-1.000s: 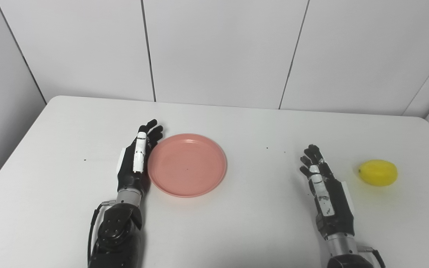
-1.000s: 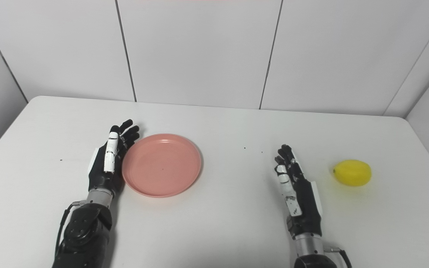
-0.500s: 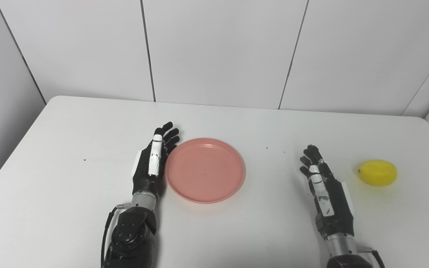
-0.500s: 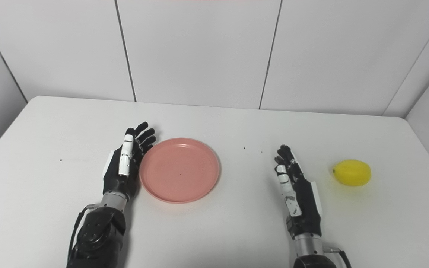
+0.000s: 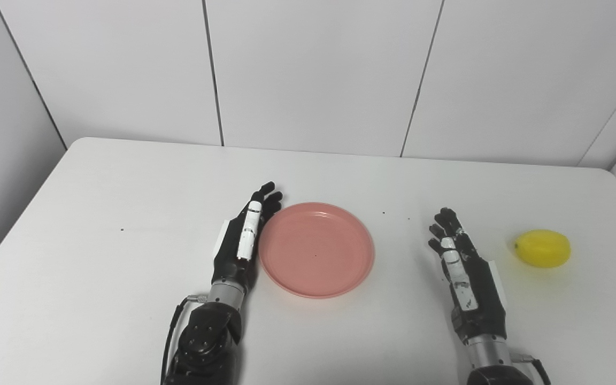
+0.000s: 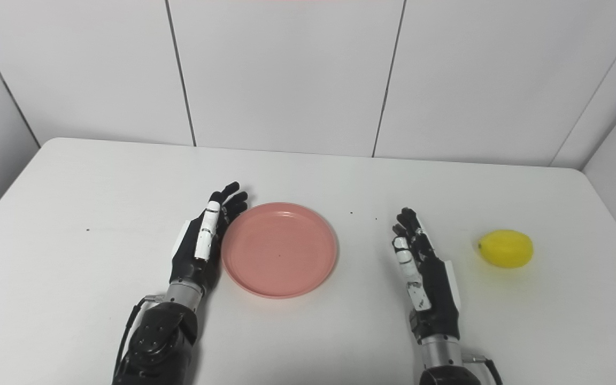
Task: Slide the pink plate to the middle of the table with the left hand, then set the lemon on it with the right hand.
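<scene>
My left hand (image 5: 241,243) lies edge-on against the left rim of the round pink plastic plate (image 5: 316,249), fingers (image 5: 263,199) extended flat and close together, gripping nothing; contact is along the side of the hand only. The plate sits flat on the white surface (image 5: 99,278), about midway between the left and right edges and somewhat nearer the front edge than the back. Judgement: the slide looks done or nearly so; at most a small further nudge toward the right edge remains.

My right hand (image 5: 466,272) rests beside the plate's right rim but apart from it, fingers straight and slightly spread, empty. The oval yellow lemon (image 5: 543,248) lies on the surface near the right edge, apart from the right hand and well apart from the plate. It is untouched.

Left to do: take the left hand off the rim, reach the right hand to the lemon, close on it, carry it over, and set it in the plate's well.
</scene>
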Tool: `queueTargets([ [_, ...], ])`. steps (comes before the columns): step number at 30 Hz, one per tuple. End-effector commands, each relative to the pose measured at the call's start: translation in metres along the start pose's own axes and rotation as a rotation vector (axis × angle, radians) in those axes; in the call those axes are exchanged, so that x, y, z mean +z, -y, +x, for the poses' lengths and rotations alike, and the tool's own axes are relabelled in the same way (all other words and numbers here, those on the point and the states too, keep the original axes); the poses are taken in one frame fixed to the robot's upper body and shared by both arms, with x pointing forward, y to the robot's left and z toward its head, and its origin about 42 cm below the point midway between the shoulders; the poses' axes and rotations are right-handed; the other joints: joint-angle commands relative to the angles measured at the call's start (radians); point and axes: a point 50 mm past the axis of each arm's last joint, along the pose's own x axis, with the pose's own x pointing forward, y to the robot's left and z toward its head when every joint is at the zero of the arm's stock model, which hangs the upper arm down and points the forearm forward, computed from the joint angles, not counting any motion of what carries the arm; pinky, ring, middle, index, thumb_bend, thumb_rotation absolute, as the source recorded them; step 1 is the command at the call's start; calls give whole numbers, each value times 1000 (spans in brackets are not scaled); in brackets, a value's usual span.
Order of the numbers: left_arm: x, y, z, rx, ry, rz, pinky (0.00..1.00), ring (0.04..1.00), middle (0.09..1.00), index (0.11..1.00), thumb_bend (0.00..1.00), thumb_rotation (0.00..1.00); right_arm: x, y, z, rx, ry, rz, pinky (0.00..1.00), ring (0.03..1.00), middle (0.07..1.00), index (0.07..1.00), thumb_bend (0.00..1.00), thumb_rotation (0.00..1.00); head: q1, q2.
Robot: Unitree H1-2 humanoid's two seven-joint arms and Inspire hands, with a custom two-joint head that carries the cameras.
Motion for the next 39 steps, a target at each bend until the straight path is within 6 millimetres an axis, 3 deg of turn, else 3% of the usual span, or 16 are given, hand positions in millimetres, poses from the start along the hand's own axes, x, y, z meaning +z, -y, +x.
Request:
queueTargets([
  [1,10,9,5,-24,60,12,915,896,877,863,494,1000,14,-4,8,8,58,-4,916,917,920,908,518,783,0,-1],
  [17,3,21,5,-28,70,62,884,891,877,853,476,1000,15,-7,9,2,71,-35,916,914,915,905,565,785,-24,-3],
  [23,3,20,2,-30,71,69,885,891,878,852,491,1000,31,1,13,-52,141,-114,874,875,879,873,609,615,-47,-3],
  [24,2,19,2,-30,72,72,883,892,878,853,497,1000,35,3,14,-64,155,-136,840,863,869,865,621,550,-47,-3],
  [30,1,18,3,-28,70,71,871,883,870,851,484,1000,63,32,23,-121,245,-328,777,848,857,854,683,355,-59,-8],
  [39,0,12,6,-25,77,80,867,885,872,849,484,1000,92,69,37,-194,258,-730,813,859,857,865,778,295,-128,-22],
])
